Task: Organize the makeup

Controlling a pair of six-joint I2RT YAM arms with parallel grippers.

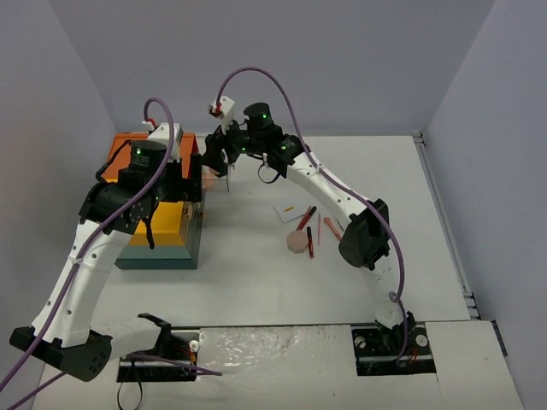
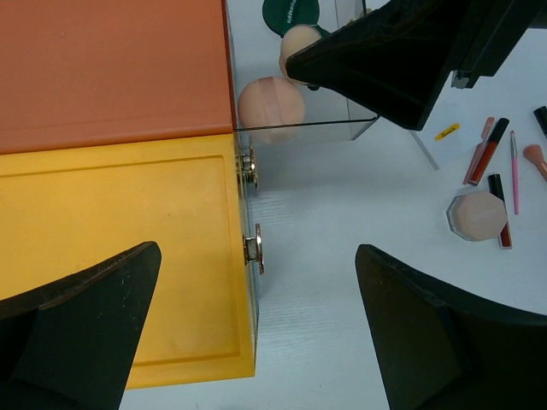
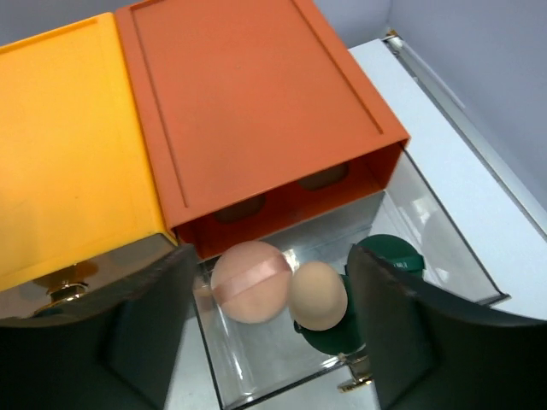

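Note:
A clear drawer (image 3: 427, 231) stands pulled out of the orange part of the box (image 3: 248, 102). In it lie a round pink puff (image 3: 249, 280), a peach sponge (image 3: 318, 295) and dark green pieces (image 3: 389, 256). My right gripper (image 3: 273, 342) is open and empty just above the drawer, its jaws either side of puff and sponge. My left gripper (image 2: 256, 342) is open and empty above the box's yellow edge (image 2: 120, 248). On the table lie a pinkish palette (image 1: 297, 242), thin pencils (image 1: 306, 218) and a white card (image 1: 286, 212).
The teal box (image 1: 162, 235) with its orange and yellow top stands at the left. The drawer knobs (image 2: 254, 243) stick out of its side. A small yellow piece (image 2: 446, 131) and a brush (image 2: 537, 158) lie near the pencils. The right arm (image 1: 342, 201) passes over the loose items.

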